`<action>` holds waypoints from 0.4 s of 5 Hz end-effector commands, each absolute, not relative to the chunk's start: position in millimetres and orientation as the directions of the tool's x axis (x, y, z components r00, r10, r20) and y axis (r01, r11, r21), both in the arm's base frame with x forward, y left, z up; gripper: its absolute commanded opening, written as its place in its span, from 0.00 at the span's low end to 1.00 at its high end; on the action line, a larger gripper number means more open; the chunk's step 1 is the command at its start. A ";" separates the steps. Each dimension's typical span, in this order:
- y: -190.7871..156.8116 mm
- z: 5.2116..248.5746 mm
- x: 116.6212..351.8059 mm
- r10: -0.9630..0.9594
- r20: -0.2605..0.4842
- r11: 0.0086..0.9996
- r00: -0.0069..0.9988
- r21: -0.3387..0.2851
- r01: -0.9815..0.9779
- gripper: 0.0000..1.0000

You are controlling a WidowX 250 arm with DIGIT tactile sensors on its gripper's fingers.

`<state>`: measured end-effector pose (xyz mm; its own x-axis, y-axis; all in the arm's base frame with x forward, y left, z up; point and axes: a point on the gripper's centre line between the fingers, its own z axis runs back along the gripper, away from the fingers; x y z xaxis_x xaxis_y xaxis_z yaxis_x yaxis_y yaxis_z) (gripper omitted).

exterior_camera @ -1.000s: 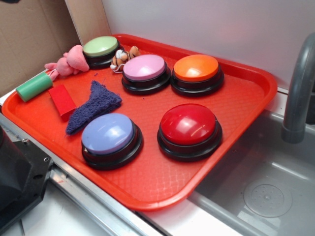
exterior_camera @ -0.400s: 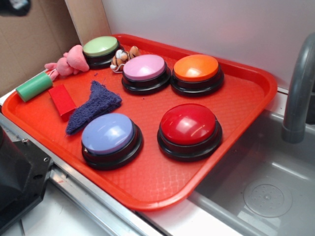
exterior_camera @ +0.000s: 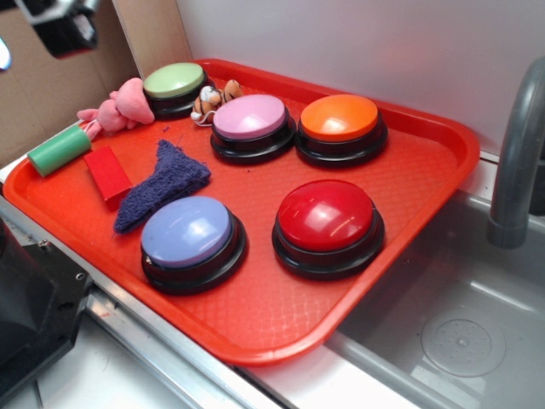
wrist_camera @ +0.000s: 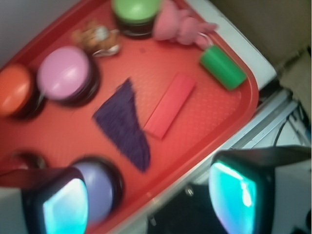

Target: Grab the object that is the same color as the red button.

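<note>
On the tray (exterior_camera: 409, 256), five buttons and one red block (exterior_camera: 107, 175) beside the cloth (exterior_camera: 162, 182); gripper (wrist_camera: 146, 195) spread, empty.

Blurred view down onto red tray (wrist_camera: 214, 119). Red block (wrist_camera: 169, 105) flat, just right of purple cloth (wrist_camera: 124, 124). Green cylinder (wrist_camera: 223, 67) near far right rim. End effector (wrist_camera: 151, 200) fingers spread wide, empty, over near edge.

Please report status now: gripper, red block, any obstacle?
Gripper open, empty, high above tray. Red block untouched, beside purple cloth. Nothing on top.
</note>
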<state>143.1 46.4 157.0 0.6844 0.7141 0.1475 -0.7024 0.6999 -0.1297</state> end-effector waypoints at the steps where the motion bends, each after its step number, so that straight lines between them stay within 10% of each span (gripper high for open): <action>1: 81.7 106.6 159.0 0.859 0.190 0.499 0.475 -0.102 -0.861 1.00; 2: 88.8 86.6 162.6 0.890 0.173 0.443 0.422 -0.107 -0.890 1.00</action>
<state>164.9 82.6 77.5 0.4376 0.8884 0.1390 -0.8881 0.4512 -0.0875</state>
